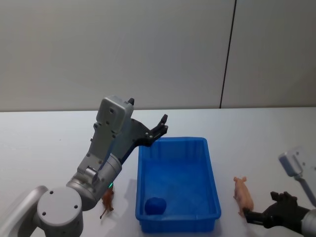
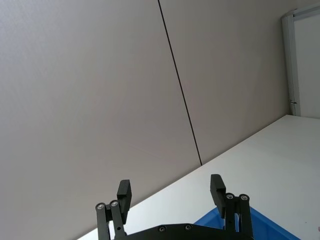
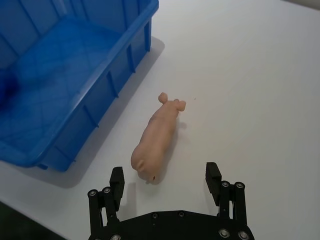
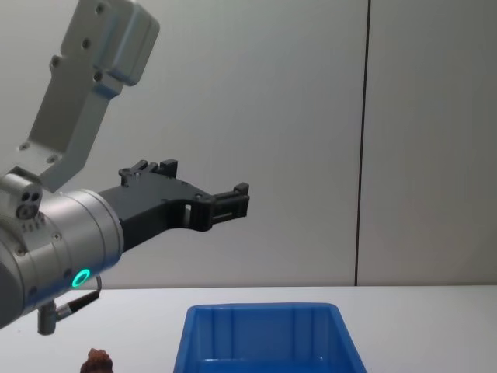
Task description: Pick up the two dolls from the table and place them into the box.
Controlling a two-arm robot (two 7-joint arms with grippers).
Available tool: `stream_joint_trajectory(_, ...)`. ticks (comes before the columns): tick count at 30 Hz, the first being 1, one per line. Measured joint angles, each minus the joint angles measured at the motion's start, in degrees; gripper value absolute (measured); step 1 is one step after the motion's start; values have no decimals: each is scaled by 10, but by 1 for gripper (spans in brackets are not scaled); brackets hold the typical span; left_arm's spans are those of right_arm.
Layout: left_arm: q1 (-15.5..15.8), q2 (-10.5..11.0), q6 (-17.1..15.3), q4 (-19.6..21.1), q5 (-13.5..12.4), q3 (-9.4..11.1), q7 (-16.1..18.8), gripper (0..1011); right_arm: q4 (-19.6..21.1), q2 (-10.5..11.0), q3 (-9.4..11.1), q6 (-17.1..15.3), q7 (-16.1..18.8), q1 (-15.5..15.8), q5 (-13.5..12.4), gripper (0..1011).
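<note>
The box (image 1: 213,177), a bright blue plastic bin with a thick rolled rim and ribbed inner walls, is sitting on the smooth white table (image 1: 49,143). A rounded dark blue lump (image 1: 156,205) is lying in its near left corner. The head view is showing both dolls. A small brown doll (image 1: 107,200) is standing on the table just left of the box's near left corner, and a pale pink pig doll (image 1: 243,195) is lying on the table to the right of the box, apart from its wall. The chest view is catching just the top of the brown doll, left of the box. It is also showing the left gripper (image 4: 233,198) from the side, hanging high above the box's left part. The left wrist view is looking past that gripper's two black fingers, spread wide and holding nothing, toward the grey panelled wall (image 2: 90,100). The right wrist view is giving the closest look at the pig doll: a long, smooth, rounded body with small knobs at its far end. There the right gripper (image 3: 165,175) is hovering low over the table right of the box. Its fingers are spread wide and empty, and the doll's near end is just reaching the gap between them.
</note>
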State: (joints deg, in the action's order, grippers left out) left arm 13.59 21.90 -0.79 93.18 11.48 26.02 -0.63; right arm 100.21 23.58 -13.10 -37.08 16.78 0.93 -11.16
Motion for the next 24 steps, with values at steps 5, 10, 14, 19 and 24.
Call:
stream_joint_trajectory(5,0,0,0,0,0,0,0,1001,-27,-23,-14,-14,-8,-20,20,1001)
stream_joint_trajectory(10,0,0,0,0,0,0,0,1001,-54,-45,-27,-20,-11,-40,38,1001)
stream_joint_trajectory(14,0,0,0,0,0,0,0,1001,-68,-57,-33,-21,-13,-50,49,1001)
stream_joint_trajectory(19,0,0,0,0,0,0,0,1001,-83,-68,-40,-21,-15,-60,59,915)
stream_joint_trajectory(24,0,0,0,0,0,0,0,1001,-91,-74,-44,-22,-16,-66,65,806)
